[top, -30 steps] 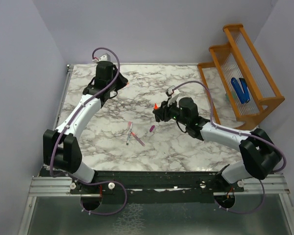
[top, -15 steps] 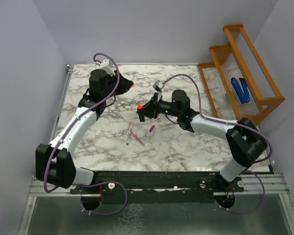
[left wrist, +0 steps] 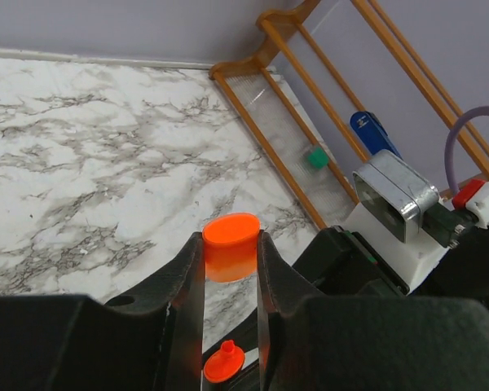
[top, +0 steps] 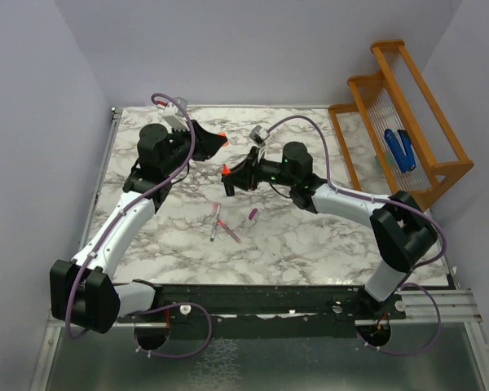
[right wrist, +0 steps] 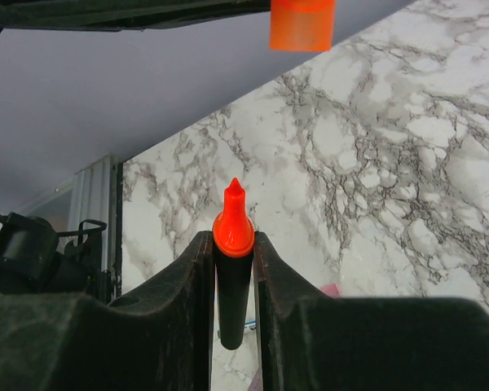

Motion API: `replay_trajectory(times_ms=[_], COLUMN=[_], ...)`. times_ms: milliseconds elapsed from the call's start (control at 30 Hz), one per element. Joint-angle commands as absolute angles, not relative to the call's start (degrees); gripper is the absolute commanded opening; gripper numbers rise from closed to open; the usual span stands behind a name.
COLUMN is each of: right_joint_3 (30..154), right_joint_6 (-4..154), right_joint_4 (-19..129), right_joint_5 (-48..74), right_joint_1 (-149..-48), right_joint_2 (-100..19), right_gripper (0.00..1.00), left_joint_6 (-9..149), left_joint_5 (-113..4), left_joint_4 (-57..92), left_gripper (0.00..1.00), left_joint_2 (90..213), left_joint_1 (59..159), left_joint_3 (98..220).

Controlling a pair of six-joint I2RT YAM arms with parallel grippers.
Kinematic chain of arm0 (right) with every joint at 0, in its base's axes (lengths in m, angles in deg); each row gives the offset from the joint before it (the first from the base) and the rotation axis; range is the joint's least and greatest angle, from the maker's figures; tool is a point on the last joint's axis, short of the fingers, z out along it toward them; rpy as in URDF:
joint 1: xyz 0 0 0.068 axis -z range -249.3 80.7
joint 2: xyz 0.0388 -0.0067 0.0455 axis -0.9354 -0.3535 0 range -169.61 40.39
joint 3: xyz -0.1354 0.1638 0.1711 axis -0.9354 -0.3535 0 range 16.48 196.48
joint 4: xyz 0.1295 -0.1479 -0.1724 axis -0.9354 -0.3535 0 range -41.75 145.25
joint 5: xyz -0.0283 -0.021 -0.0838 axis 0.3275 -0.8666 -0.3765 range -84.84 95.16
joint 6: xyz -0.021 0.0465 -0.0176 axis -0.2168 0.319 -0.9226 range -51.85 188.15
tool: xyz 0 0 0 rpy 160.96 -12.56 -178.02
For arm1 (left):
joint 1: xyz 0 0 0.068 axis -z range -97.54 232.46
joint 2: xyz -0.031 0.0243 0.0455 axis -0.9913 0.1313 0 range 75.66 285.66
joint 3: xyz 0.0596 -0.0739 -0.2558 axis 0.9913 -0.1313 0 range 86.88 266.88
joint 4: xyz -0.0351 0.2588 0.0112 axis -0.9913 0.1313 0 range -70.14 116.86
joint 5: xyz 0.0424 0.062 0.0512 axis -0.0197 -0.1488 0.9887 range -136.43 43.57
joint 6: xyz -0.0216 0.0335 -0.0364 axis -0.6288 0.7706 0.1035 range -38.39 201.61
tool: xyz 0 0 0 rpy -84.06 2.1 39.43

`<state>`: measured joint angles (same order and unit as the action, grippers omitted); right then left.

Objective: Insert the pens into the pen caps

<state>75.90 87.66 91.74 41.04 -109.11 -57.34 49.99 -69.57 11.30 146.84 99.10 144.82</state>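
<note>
My left gripper (top: 218, 138) is shut on the bright orange cap (left wrist: 231, 245), held above the table at the back middle. My right gripper (top: 226, 177) is shut on the stubby black marker (right wrist: 232, 285), its orange tip (top: 226, 169) pointing up toward the cap. In the right wrist view the cap (right wrist: 302, 24) hangs above and a little right of the tip (right wrist: 233, 216), apart from it. In the left wrist view the tip (left wrist: 224, 362) shows below the cap. The whitish-grey pen (top: 215, 226), the pink pen (top: 228, 230) and the magenta cap (top: 252, 215) lie on the marble.
An orange wooden rack (top: 407, 122) stands at the back right with blue chunky objects (top: 399, 149) in it. The two arms meet over the back middle of the marble table (top: 293, 244). Grey walls close the left and back sides.
Both grippers have moved toward each other: the left with the orange cap swung right, the right with the marker moved left and back, so tip and cap are now close.
</note>
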Motion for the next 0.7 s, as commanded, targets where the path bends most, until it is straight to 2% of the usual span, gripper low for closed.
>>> replay_trajectory(times_ms=[0,467,667], right_joint_3=[78.81,82.39,83.16], right_joint_6=[85.41,82.39,82.29], right_joint_4=[90.41,83.56,82.79], right_joint_5=[40.15,29.55,28.68], right_joint_1=[-109.55,-109.56,-109.55], right_joint_2=[-58.01,-57.17,-56.99], right_gripper=[0.0,0.01,0.01], left_joint_6=[52.09,54.09,54.51], left_joint_5=[-72.48,-73.41,-73.1], left_joint_4=[11.62,13.97,14.02], left_gripper=[0.0,0.0,0.0], left_joint_2=[144.47,143.84,143.92], left_joint_1=[99.24,99.24,99.24], left_joint_3=[144.45,143.31,143.09])
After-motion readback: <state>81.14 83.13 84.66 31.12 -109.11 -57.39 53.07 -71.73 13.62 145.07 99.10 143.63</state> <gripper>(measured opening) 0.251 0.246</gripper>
